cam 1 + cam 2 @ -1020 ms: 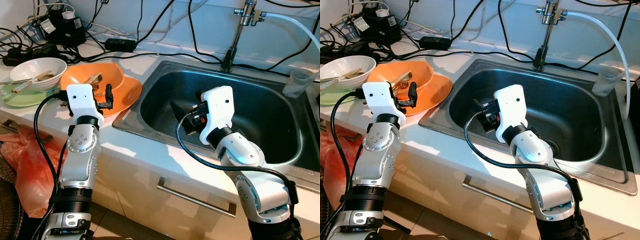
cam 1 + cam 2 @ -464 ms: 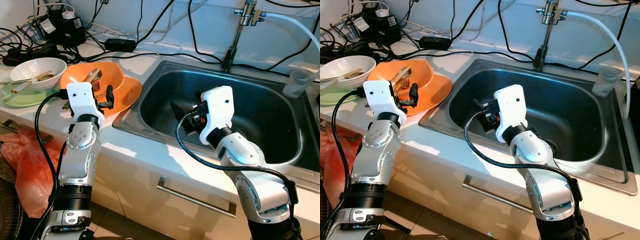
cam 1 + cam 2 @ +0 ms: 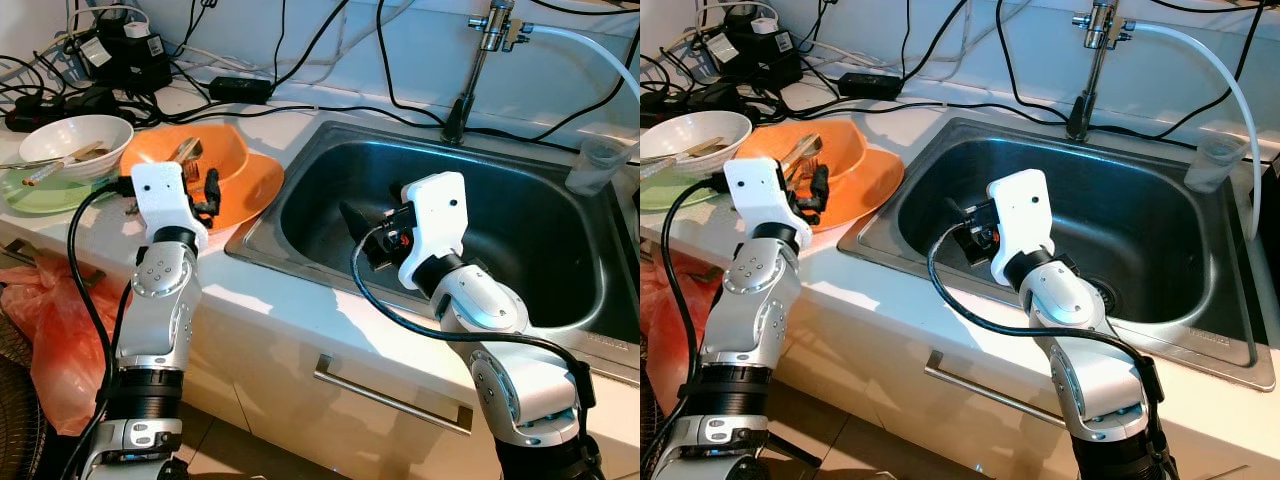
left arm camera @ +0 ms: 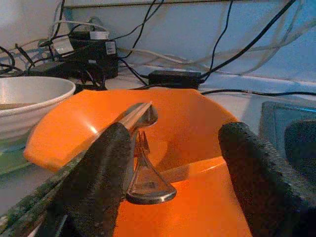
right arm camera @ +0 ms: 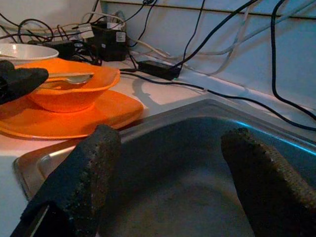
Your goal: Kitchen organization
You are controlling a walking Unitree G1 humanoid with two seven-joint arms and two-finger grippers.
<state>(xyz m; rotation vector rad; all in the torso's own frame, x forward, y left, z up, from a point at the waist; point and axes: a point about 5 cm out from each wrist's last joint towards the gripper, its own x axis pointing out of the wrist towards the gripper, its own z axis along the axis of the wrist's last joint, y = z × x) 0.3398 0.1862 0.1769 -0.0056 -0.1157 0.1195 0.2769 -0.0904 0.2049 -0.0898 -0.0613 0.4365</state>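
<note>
An orange bowl (image 3: 222,150) sits on an orange plate (image 3: 255,185) on the counter left of the sink. A metal spoon and fork (image 4: 141,118) lie in the bowl. My left gripper (image 3: 207,196) is open, low over the plate and right at the bowl's near wall, its fingers (image 4: 101,182) set either side of the utensils' ends. My right gripper (image 3: 356,222) hangs open above the steel sink (image 3: 540,250), holding nothing; its fingers (image 5: 84,177) point toward the sink's left wall and the orange plate (image 5: 74,116).
A white bowl (image 3: 78,138) with chopsticks rests on a green plate (image 3: 35,195) at far left. Black cables and adapters (image 3: 125,50) crowd the back of the counter. A faucet (image 3: 478,60) and a clear plastic cup (image 3: 600,162) stand behind the sink. A red bag (image 3: 45,320) hangs below.
My left gripper has barely moved, still over the orange plate, close to the bowl. The right arm has stayed where it was.
</note>
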